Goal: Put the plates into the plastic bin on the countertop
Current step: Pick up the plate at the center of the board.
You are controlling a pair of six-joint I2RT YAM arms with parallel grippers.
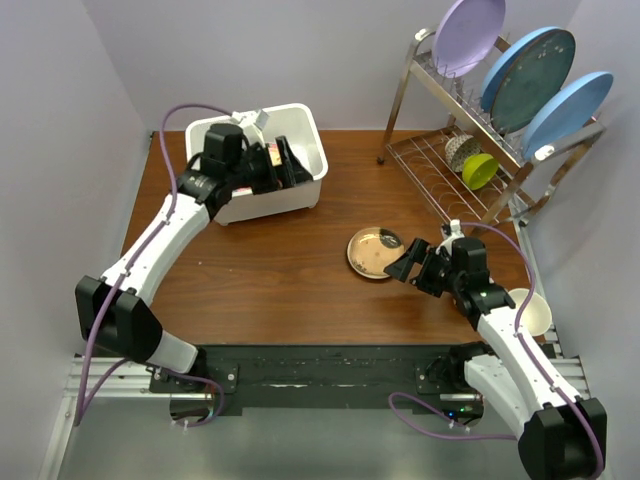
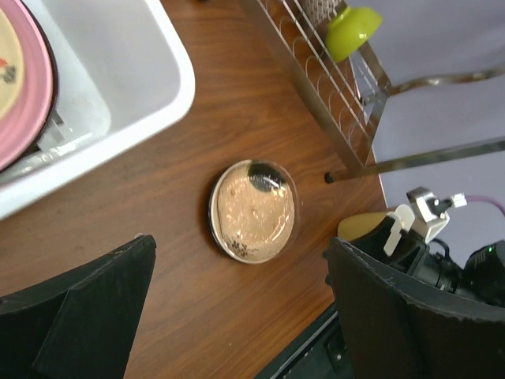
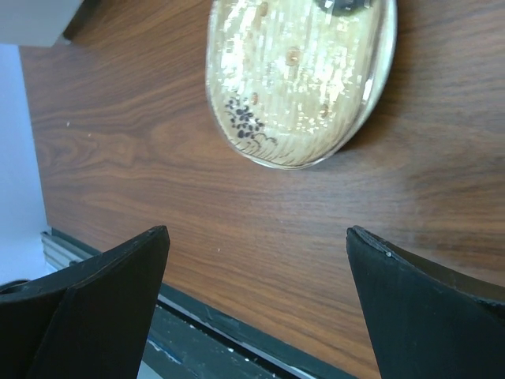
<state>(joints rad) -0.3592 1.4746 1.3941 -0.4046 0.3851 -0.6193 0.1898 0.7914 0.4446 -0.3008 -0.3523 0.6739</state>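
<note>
A small tan plate lies flat on the dark wood countertop, right of centre. My right gripper hovers just beside its near right edge, open and empty. In the right wrist view the tan plate sits beyond the spread right gripper. My left gripper hangs open over the white plastic bin at the back left, holding nothing. The left wrist view shows a pink-rimmed plate inside the bin, the tan plate on the wood, and the left gripper open.
A chrome wire dish rack stands at the back right with large lilac and blue plates upright and a yellow-green cup on its lower shelf. A cream bowl sits beside the right arm near the table's right edge.
</note>
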